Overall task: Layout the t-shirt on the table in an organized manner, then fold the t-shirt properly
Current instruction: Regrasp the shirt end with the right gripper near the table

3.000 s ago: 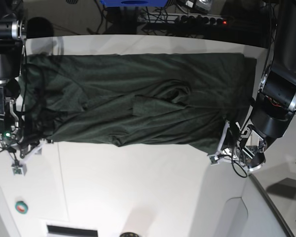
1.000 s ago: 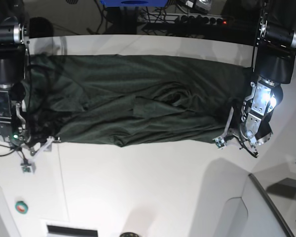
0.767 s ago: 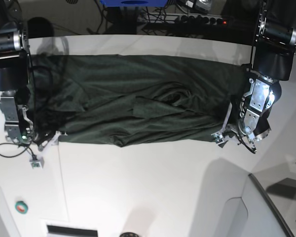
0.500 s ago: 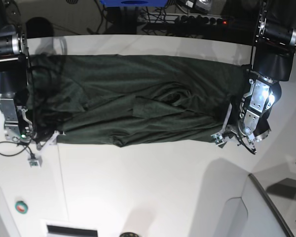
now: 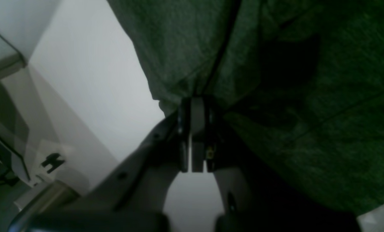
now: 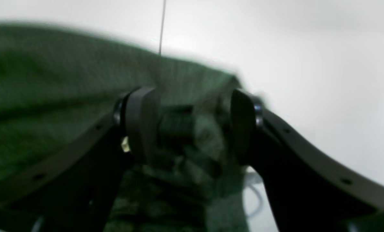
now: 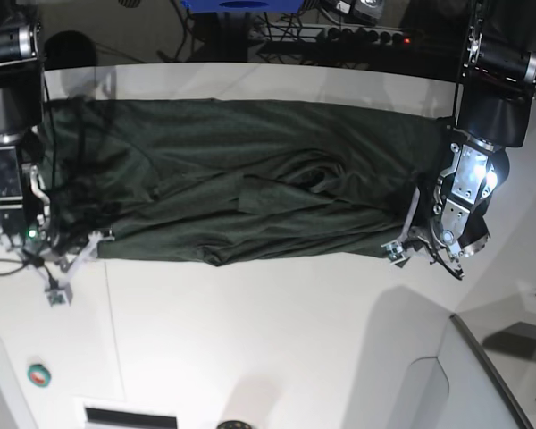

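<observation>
Looking at the t-shirt first: stretched out long across the far half of the table, with a wrinkly lump near the middle. Compared with a second ago, barely shifted, maybe pulled a touch tauter along the near edge. Same spot as before for the left gripper, clamped tight on the near corner of the cloth at its end. Small change over at the right gripper: nudged a bit toward the far side, and sitting on the opposite near corner. Jaws fairly wide there with bunched fabric between them, so can't tell if actually pinching or just straddling. Reads as still in the flattening stage, no fold started. As for containers: no bins, boxes or trays to report anywhere in view.
</observation>
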Action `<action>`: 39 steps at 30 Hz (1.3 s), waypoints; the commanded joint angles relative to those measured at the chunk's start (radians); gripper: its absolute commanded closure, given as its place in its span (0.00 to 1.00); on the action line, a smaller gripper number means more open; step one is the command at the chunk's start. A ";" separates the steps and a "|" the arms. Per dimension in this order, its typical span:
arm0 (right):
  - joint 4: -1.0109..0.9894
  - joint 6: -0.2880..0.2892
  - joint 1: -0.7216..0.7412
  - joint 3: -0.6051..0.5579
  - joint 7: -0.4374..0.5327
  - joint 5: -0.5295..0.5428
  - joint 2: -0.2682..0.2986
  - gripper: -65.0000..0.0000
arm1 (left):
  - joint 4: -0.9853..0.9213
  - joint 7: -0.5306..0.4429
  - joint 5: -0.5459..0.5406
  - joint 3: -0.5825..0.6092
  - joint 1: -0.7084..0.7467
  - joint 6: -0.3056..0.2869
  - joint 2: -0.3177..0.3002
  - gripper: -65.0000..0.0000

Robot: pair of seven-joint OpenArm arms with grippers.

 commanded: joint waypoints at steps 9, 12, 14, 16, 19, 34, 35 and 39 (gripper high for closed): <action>0.018 -0.007 -0.028 0.005 -0.057 0.003 0.014 0.75 | 0.008 0.002 0.011 -0.007 -0.023 0.007 -0.014 1.00; 0.016 -0.007 -0.030 0.005 -0.060 0.003 0.014 0.94 | 0.008 0.002 0.011 -0.007 -0.023 0.007 -0.014 1.00; 0.019 -0.007 -0.031 0.005 -0.091 0.003 0.014 1.00 | 0.008 0.002 0.011 -0.007 -0.023 0.007 -0.014 1.00; 0.022 -0.007 -0.041 0.005 -0.123 0.003 0.014 0.99 | 0.008 0.002 0.011 -0.007 -0.023 0.007 -0.014 1.00; 0.090 -0.007 -0.093 0.007 -0.136 0.003 0.014 0.99 | 0.009 0.002 0.011 -0.007 -0.023 0.007 -0.014 1.00; 0.123 -0.002 0.038 0.088 -0.179 0.003 0.071 0.54 | 0.009 0.002 0.011 -0.007 -0.026 0.007 -0.014 1.00; 0.044 -0.002 0.082 0.071 -0.160 0.003 0.073 0.53 | 0.009 0.002 0.011 -0.007 -0.026 0.007 -0.014 1.00; -0.292 -0.002 0.239 0.031 -0.008 0.003 0.065 0.48 | 0.006 0.002 0.011 -0.007 -0.024 0.007 -0.014 1.00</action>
